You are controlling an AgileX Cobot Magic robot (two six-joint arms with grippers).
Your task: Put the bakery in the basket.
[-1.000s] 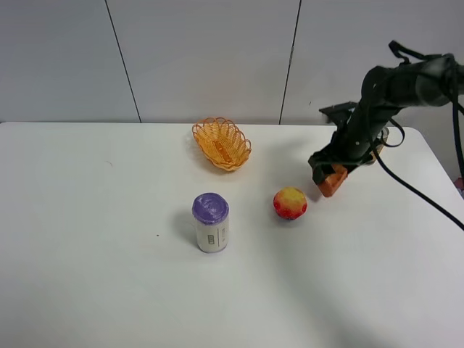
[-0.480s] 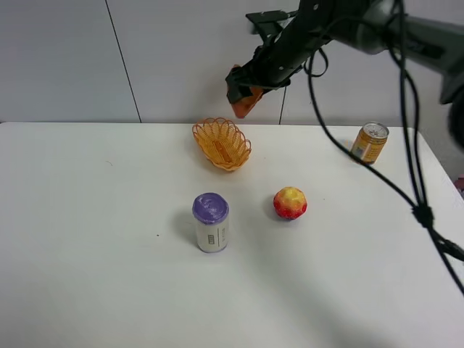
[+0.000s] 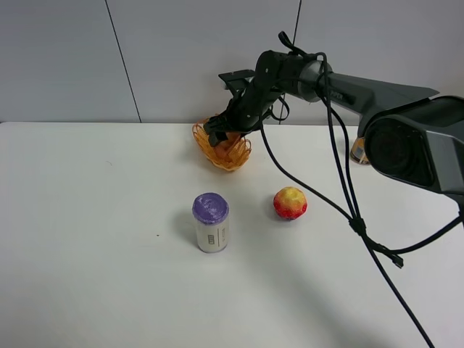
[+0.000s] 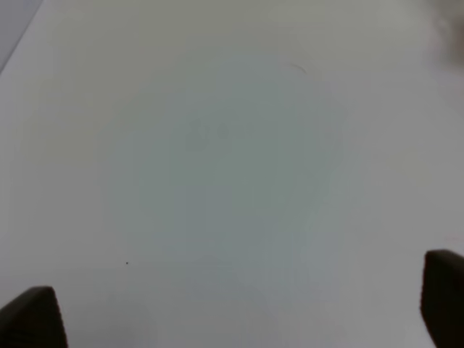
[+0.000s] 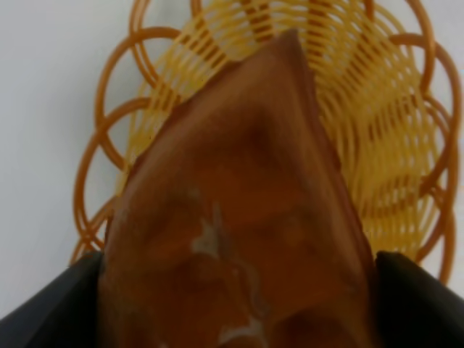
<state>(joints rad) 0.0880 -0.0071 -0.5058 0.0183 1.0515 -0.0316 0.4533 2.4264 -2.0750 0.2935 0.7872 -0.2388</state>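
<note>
One arm reaches across the worktop (image 3: 109, 254), its right fingers (image 3: 217, 130) low over the basket (image 3: 236, 157). From the left wrist, the left fingers (image 4: 30, 319) stand spread, holding nothing. From the right wrist, the fingers clamp the bakery (image 5: 232, 217) above the basket's weave.

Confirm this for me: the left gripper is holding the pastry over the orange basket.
Wrong arm. The right gripper is holding the pastry over the orange basket, as the right wrist view shows. The left gripper is open and holds nothing.
</note>
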